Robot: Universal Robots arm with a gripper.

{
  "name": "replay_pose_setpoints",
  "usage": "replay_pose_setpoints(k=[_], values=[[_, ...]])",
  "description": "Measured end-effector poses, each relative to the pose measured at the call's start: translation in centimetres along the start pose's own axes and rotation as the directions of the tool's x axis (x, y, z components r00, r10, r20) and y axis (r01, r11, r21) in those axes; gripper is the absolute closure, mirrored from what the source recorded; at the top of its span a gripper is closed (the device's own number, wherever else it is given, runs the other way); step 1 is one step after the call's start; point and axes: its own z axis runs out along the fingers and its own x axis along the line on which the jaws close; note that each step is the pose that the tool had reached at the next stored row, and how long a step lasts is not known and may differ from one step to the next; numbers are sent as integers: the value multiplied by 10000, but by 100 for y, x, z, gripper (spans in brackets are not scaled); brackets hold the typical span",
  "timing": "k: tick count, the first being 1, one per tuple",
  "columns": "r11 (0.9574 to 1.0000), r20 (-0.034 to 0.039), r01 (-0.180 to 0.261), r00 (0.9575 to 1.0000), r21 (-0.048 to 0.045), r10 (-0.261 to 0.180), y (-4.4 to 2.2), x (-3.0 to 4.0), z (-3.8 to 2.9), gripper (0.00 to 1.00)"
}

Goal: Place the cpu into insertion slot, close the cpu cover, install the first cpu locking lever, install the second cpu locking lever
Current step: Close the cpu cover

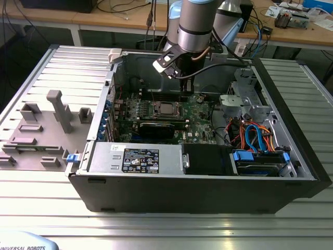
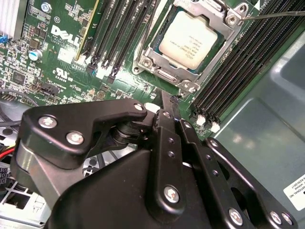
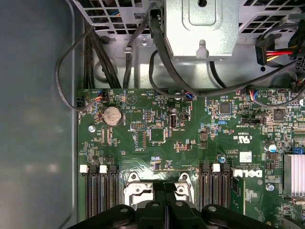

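In the exterior view, an open dark steel computer case is seen lying on a ribbed grey metal worktop, with a green printed motherboard on its floor. The black gripper of the arm stands low inside the case, just beside the small square insertion slot framed in bright metal, on the side away from the camera. The small flat square cpu with a dull silver top is seated in that slot. In the second wrist view, the cpu is shown lying flat in the slot. The thin silvery cpu cover, a frame plate with a square window, is seen lying down around it, so the first two steps are judged done. The jaws of the gripper are set together, with nothing seen between them, and their tips stand near one corner of the slot. A thin bright wire locking lever runs out from another corner of the cover. Whether it is latched cannot be told, and the two lever steps are judged not yet finished. In the first wrist view, the gripper hangs directly over the bright metal edges of the insertion slot, its jaws together, between two banks of long black memory slots.
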Motion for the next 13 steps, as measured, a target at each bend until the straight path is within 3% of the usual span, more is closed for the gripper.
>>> replay_pose_setpoints(k=[13], values=[[10000, 0, 1, 10000, 0, -1, -100, -1, 7, 89]])
